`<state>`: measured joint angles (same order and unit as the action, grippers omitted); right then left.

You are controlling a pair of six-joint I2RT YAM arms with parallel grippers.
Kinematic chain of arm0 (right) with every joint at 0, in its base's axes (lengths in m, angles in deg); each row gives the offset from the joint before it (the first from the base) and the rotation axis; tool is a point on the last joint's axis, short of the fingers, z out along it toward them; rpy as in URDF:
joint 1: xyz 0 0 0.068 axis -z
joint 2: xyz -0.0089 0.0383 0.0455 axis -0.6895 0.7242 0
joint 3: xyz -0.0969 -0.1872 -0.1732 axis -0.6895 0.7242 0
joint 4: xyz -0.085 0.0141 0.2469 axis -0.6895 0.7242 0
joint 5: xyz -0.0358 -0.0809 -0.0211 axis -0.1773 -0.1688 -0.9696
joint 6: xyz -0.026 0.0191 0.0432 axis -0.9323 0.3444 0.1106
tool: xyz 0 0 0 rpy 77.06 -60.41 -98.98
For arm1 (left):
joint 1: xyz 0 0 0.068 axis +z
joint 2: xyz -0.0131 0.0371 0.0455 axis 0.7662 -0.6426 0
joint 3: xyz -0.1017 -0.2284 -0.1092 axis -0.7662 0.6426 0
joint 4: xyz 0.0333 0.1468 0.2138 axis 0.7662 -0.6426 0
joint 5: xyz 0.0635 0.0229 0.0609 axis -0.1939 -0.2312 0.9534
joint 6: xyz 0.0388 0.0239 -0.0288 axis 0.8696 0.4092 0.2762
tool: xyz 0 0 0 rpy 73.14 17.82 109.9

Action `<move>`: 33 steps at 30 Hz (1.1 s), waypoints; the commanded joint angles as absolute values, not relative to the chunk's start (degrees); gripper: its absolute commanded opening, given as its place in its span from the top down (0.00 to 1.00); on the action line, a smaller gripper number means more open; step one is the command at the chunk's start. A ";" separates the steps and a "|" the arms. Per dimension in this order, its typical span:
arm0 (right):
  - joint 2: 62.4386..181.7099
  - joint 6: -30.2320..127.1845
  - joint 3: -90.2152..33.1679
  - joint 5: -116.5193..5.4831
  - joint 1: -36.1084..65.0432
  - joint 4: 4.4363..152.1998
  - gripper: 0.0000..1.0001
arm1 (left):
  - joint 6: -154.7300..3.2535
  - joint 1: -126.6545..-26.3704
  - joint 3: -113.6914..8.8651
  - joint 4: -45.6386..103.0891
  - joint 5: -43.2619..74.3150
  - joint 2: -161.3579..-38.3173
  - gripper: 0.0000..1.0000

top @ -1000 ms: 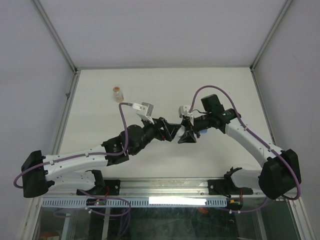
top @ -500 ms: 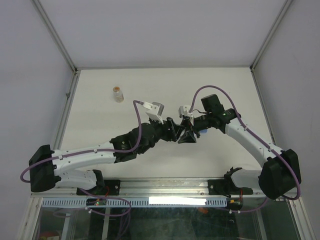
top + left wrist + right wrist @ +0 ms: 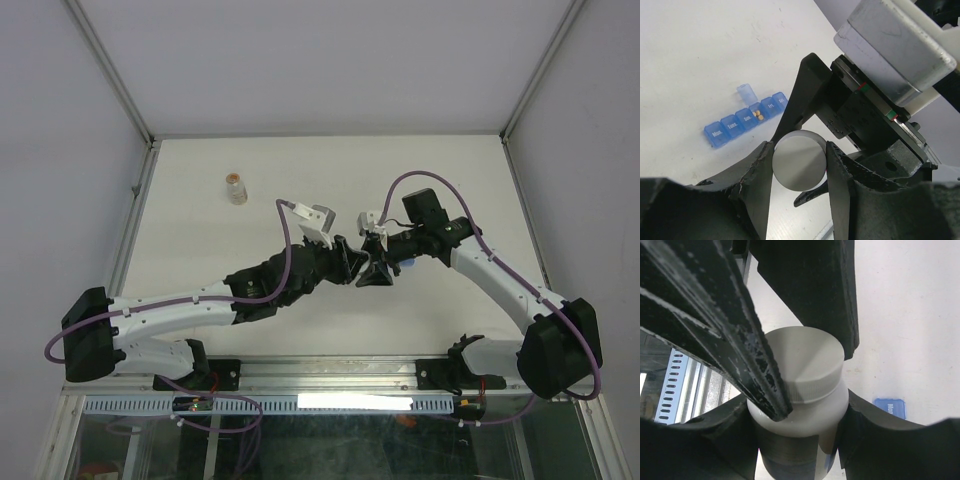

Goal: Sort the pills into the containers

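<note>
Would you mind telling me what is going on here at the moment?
The right gripper holds a white bottle by its body, and the left gripper is closed around its white cap, seemingly to unscrew it. The blue pill organiser lies on the table nearby, one compartment open with a few tan pills inside.

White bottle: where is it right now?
Top view, table centre: the right gripper holds the white bottle by its body, the left gripper grips its cap.
</note>
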<state>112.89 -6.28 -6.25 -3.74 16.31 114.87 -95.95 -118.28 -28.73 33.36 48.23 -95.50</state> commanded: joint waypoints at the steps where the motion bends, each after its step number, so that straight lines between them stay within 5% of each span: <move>1: 112.38 -6.26 -8.81 -1.93 16.36 112.72 1.00 | -90.83 -118.83 -29.80 35.04 42.61 -94.21 0.77; 5: 112.28 -6.24 -8.80 -1.74 16.43 112.79 1.00 | -75.93 -117.27 -23.09 45.97 27.81 -91.15 0.83; 8: 112.24 -6.25 -8.88 -1.55 16.36 112.85 1.00 | -61.30 -110.65 -17.30 52.68 2.66 -89.55 0.79; 10: 112.11 -6.29 -8.93 -1.55 16.39 112.87 1.00 | -52.43 -106.18 -15.45 53.93 -13.43 -89.46 0.73; 14: 112.00 -6.23 -8.93 -1.64 16.43 112.83 1.00 | -47.06 -100.53 -18.03 55.47 -21.99 -92.50 0.45; 20: 111.88 -6.41 -8.88 -1.74 16.45 112.98 1.00 | -57.25 -98.89 -15.75 68.19 -6.78 -91.76 0.01; 33: 112.96 -6.69 -8.91 -1.90 16.43 113.09 1.00 | -104.42 -98.84 4.78 82.41 17.02 -75.36 0.01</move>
